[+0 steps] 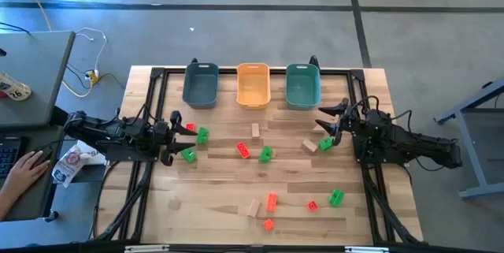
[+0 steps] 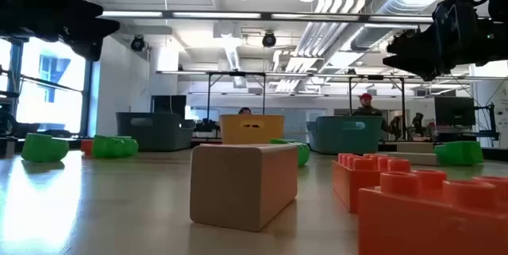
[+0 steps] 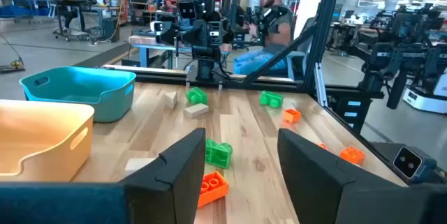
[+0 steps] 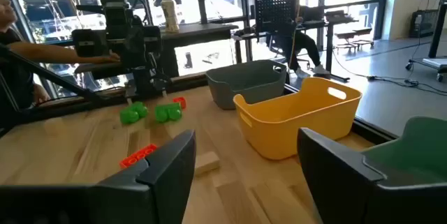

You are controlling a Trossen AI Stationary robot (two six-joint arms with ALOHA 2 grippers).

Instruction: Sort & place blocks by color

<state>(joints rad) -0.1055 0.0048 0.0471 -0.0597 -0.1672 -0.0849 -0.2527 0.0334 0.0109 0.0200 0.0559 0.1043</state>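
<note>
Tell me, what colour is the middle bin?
The middle bin is orange-yellow; the high view shows it best.

Green, red-orange, tan blocks (image 1: 265, 154), scattered on tabletop, none in bins

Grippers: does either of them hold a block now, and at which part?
Nothing is held. The left gripper and the right gripper are both open, with only bare table between their fingers.
</note>
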